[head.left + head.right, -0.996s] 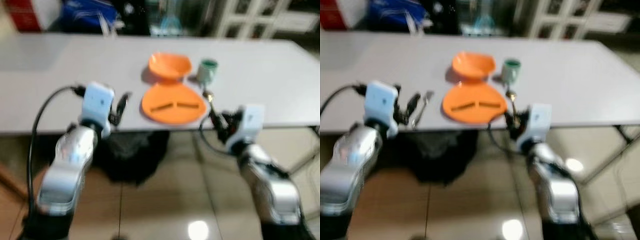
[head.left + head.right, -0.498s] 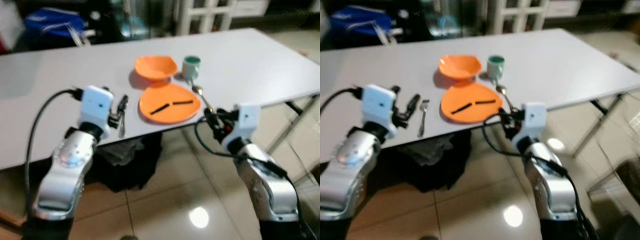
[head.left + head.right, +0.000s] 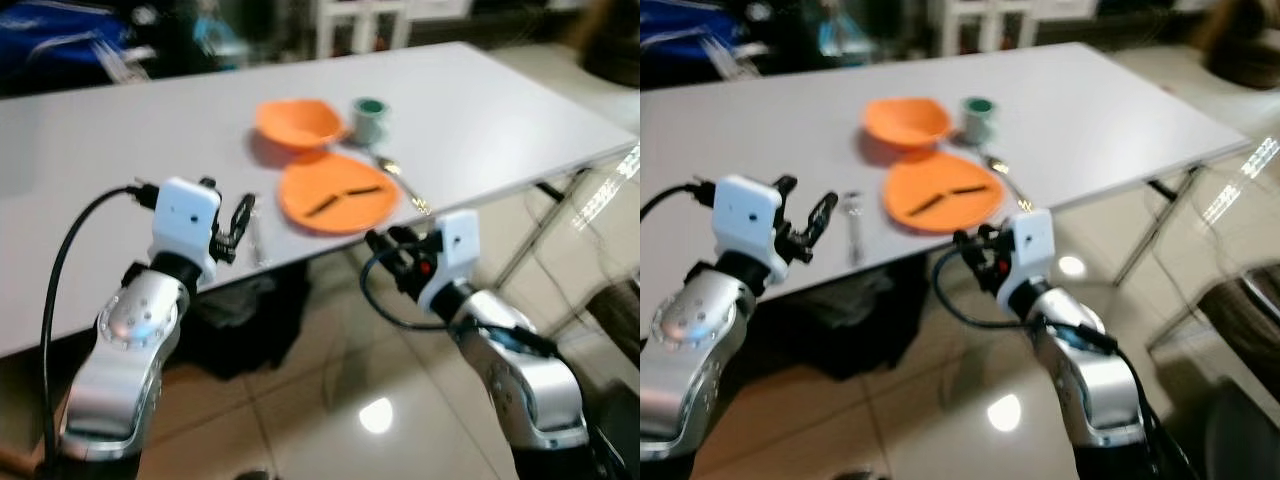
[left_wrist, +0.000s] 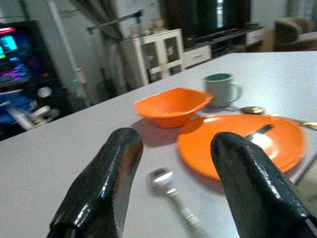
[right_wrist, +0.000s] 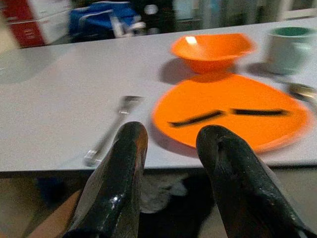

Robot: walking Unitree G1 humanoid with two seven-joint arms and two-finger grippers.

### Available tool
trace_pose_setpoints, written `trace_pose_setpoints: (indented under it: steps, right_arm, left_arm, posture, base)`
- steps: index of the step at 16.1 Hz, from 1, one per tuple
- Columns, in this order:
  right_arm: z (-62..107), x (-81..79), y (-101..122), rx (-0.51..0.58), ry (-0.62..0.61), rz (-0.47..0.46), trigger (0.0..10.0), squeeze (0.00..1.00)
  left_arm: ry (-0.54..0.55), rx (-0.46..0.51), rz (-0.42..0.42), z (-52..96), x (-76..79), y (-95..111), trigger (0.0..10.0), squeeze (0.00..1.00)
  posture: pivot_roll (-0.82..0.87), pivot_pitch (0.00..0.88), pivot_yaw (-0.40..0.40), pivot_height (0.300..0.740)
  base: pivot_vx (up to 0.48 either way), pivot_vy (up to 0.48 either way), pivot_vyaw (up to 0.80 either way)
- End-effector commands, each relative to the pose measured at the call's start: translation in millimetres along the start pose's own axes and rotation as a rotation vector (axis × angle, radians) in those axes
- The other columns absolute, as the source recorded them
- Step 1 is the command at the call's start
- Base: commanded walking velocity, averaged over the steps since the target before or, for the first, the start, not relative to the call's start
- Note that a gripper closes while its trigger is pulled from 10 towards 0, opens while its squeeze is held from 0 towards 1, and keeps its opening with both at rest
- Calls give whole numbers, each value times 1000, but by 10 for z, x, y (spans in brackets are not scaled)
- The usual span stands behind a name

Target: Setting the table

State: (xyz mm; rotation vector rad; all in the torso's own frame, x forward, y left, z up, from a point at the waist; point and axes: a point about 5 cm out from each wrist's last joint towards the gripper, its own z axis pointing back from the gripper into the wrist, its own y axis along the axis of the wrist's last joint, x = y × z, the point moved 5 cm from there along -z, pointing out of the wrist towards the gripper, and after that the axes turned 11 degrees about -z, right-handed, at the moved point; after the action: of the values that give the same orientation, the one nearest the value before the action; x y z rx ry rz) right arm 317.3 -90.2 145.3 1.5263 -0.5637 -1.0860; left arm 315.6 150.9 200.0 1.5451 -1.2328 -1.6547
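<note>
Standing off the near edge of the white counter, both arms raised, nothing held. Left claw over the near edge, fingers parted and empty. Right claw just short of the edge, below and in front of the plate; fingers parted in the right wrist view, empty too.

Fork nearest thing: flat on the counter just right of the left claw, just left of the plate, long axis running near to far. In the left wrist view it sits framed between the two fingers, tine end toward the far side. Left arm clearly the nearer one to it.

Orange plate next, close to the near edge, two dark sticks lying on it end to end, roughly left to right; could be chopsticks, too blurred to tell. Spoon touching or just beside the plate's right rim, slanting near-right to far-left.

Beyond the plate: orange bowl at far left of it, white mug with green inside at far right, upright.

Judgement: setting looks largely laid out; any straightening of the fork falls to the left claw, reaching slightly right and down along the handle's line.

Dark clutter, blue bag and white cabinet past the far edge.
</note>
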Motion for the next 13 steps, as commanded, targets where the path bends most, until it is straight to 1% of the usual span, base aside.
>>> trace_pose_setpoints:
  steps: [1, 13]
  right_arm:
    - [-11, -57, 78, 20, 30, 16, 10000, 0]
    - [-11, -59, 77, 19, 32, 17, 10000, 0]
  left_arm:
    - [4, -1, -8, 24, -35, 10, 10000, 0]
    - [1, -1, -10, 23, -29, 13, 10000, 0]
  posture:
    - [28, 38, -32, 740]
    - [28, 39, -29, 740]
  base:
    - [424, 0, 800]
    - [428, 0, 800]
